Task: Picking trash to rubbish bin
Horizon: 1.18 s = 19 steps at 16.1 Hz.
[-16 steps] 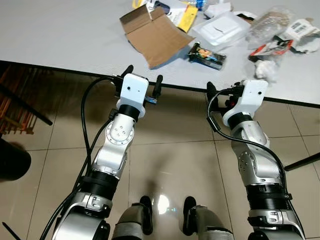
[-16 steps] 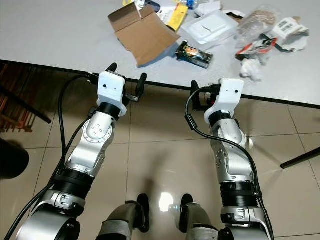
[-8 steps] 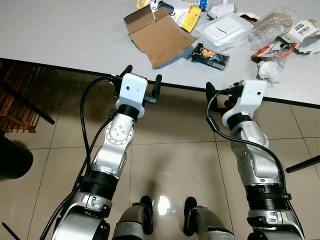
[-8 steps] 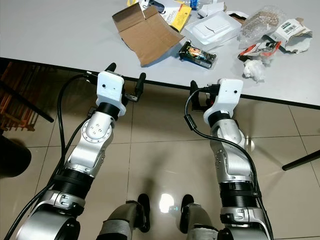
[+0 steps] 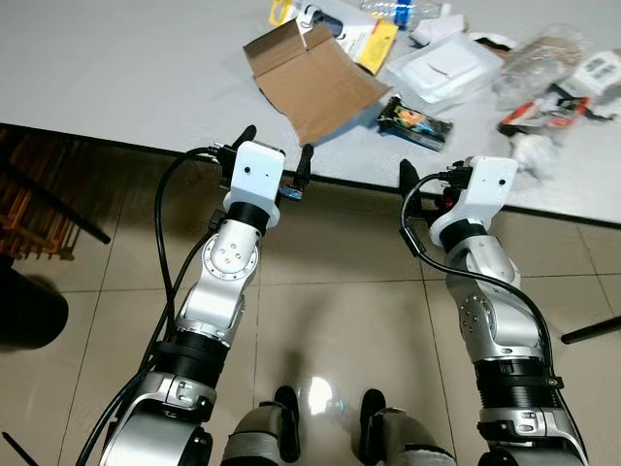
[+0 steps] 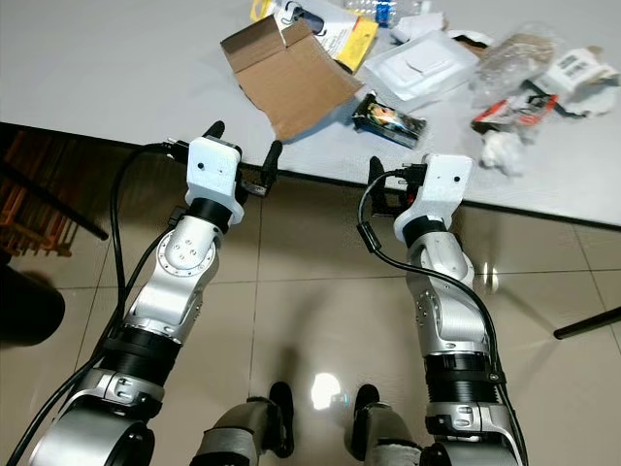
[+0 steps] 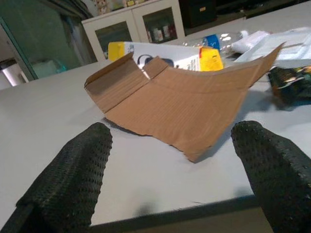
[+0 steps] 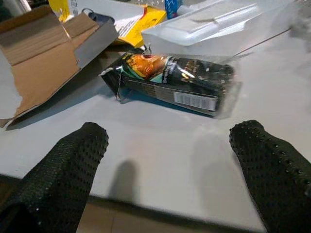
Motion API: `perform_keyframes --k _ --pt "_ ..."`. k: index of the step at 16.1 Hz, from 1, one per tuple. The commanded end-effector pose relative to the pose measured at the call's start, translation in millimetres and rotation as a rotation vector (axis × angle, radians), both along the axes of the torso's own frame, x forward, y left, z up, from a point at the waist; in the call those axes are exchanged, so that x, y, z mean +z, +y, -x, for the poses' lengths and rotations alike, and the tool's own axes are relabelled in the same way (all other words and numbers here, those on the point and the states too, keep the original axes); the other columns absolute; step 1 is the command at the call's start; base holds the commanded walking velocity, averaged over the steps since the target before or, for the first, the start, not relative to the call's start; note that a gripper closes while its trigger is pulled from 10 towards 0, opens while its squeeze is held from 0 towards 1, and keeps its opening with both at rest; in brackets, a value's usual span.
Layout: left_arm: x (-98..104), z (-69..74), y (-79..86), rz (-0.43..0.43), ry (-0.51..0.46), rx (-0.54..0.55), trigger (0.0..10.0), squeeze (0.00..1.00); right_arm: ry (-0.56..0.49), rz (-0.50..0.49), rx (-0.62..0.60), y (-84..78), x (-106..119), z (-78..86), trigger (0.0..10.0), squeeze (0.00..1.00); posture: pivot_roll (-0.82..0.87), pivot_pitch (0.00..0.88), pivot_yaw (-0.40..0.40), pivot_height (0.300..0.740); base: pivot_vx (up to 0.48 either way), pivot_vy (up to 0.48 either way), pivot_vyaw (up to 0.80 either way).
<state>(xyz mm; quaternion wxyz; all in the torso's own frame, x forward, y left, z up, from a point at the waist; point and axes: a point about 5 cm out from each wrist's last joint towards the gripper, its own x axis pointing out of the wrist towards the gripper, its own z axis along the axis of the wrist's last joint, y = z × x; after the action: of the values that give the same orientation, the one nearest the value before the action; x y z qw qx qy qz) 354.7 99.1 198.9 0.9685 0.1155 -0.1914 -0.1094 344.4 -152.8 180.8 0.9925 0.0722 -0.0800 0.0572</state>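
Lying flattened and empty on the grey bench point(image 5: 116, 68), a torn cardboard box point(image 5: 309, 76) sits beside a dark snack packet point(image 8: 177, 82) whose small white print is too fine to read, a clear plastic container point(image 5: 441, 76), a yellow-and-white package point(image 5: 354, 29), a clear bag point(image 5: 539, 60) and a crumpled tissue point(image 5: 532, 150). Both hands hover at the bench's near edge over the tiled floor point(image 5: 340, 320), fingers spread and holding nothing: the left hand point(image 7: 170, 160) faces the box, the right hand point(image 8: 170, 160) faces the packet.
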Motion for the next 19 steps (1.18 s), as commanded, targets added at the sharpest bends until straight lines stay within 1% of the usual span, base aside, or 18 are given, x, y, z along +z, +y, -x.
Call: perform_keyframes --k 1,14,19 --pt "-1.0 1.2 2.3 -0.005 0.004 -0.003 10.0 0.00 0.012 -0.002 -0.001 2.2 -4.5 2.0 10.0 0.00 0.08 0.306 0.086 0.740 0.330 0.000 0.00" --pt "-0.5 1.7 -0.9 -0.005 0.004 -0.017 10.0 0.00 0.010 -0.005 -0.007 1.4 -4.4 2.6 10.0 0.00 0.08 0.307 0.088 0.740 0.337 0.000 0.00" --pt "-4.6 4.2 -8.1 -0.009 0.021 -0.073 10.0 0.00 0.010 -0.006 -0.007 2.1 -4.8 2.9 10.0 0.00 0.08 0.308 0.089 0.740 0.000 0.000 0.00"
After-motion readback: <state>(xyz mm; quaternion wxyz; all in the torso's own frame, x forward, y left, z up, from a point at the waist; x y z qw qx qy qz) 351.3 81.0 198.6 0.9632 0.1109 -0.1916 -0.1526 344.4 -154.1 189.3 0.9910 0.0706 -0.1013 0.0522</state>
